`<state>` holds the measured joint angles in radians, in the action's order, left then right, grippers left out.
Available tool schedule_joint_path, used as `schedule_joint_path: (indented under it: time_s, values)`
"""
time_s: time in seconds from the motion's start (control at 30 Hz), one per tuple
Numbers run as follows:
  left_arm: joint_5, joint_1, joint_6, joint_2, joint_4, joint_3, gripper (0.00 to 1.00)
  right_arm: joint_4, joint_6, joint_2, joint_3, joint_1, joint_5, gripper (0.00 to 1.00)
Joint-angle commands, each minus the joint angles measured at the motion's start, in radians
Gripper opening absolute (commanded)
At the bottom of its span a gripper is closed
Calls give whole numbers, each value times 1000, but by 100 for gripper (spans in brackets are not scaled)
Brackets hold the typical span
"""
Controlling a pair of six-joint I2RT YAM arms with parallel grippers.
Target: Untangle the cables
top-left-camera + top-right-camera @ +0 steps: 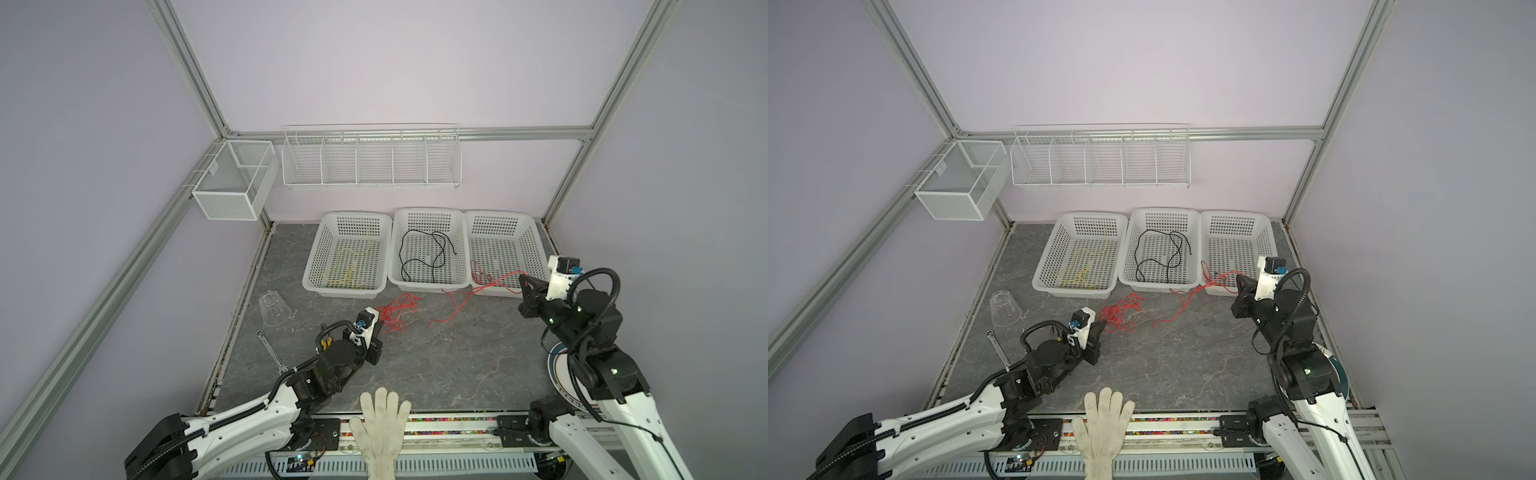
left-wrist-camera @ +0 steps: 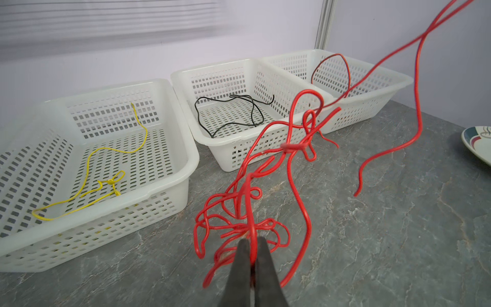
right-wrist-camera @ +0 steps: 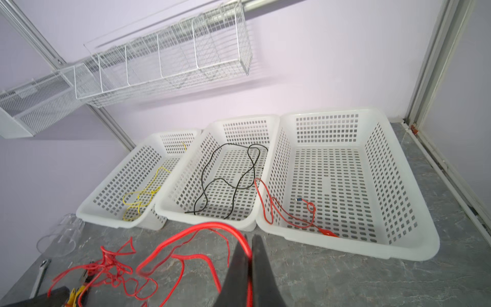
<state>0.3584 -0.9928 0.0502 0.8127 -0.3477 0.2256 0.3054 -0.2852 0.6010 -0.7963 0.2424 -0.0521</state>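
Left hand (image 2: 252, 241) low, right hand (image 3: 250, 239) higher, both tight on red cable (image 2: 292, 147).

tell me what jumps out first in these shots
A tangled red cable sprawls over the table in front of three white baskets, with the left claw and right claw both shut on it. A yellow cable lies in the left basket and a black cable in the middle one; one red end trails into the right basket.
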Motion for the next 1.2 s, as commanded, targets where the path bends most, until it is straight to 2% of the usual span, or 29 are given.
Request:
schedule_joint_path:
  time_s: [0.0, 0.2, 0.37, 0.53, 0.8, 0.97, 1.17]
  values:
    - [-16, 5, -3, 14, -54, 17, 0, -137, -43, -6, -9, -3, -102, 6]
    - [-16, 5, 6, 28, -50, 20, 0, -208, -53, 74, -68, -4, -147, 6]
    - [-11, 5, 11, 33, -46, 17, 0, -200, 24, 148, -167, -3, -200, 6]
    - [-12, 5, 10, 45, -52, 16, 0, -192, 106, 205, -239, -3, -363, 6]
    - [-18, 5, 10, 80, -71, 22, 0, -264, 160, 279, -295, -3, -616, 6]
    - [-24, 5, 11, 105, -80, 27, 0, -295, 184, 339, -250, -3, -711, 6]
    - [-30, 5, 5, 128, -66, 45, 0, -353, 147, 362, -90, -4, -780, 6]
